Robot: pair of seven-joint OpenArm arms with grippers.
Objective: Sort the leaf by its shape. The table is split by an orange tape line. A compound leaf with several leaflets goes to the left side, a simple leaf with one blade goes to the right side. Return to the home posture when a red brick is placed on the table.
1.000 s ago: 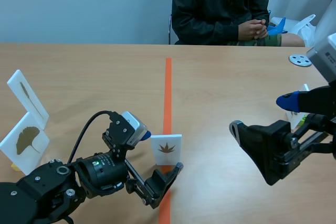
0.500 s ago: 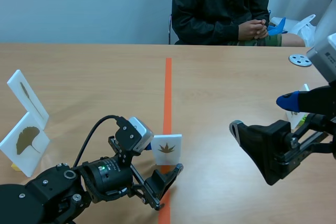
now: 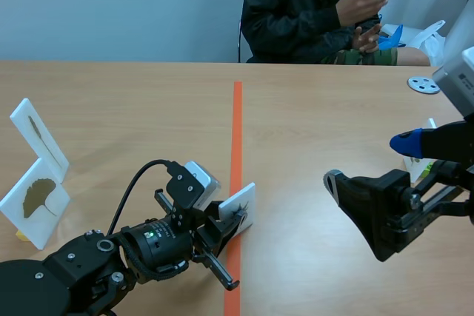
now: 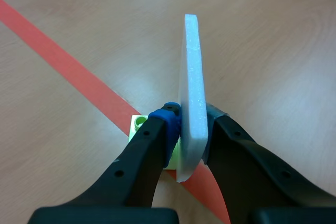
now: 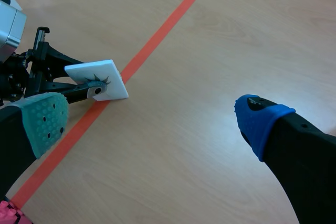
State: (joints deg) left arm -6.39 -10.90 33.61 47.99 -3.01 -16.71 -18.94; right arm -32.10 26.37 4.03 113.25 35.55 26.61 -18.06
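**Left arm clamps the leaf card over the orange line; right arm hangs open.**

The left fingers (image 4: pixel 159 129) are closed tight on a white foam leaf card (image 4: pixel 191 72), one pad on each face near its lower edge. The card tilts over the orange tape line (image 3: pixel 237 123) at the near end of the desk (image 3: pixel 133 101). From that arm's own camera the card is edge-on, so its print is hidden. From the right wrist only dark leaf points show beside a finger. A green brick (image 4: pixel 137 124) peeks out under the card, mostly covered. The right fingers (image 5: pixel 261 121) are spread wide with nothing between them, well to the right of the line. Two more leaf cards (image 3: pixel 35 201) lean at the far left. A person (image 3: pixel 311 5) sits across the desk, hands raised.
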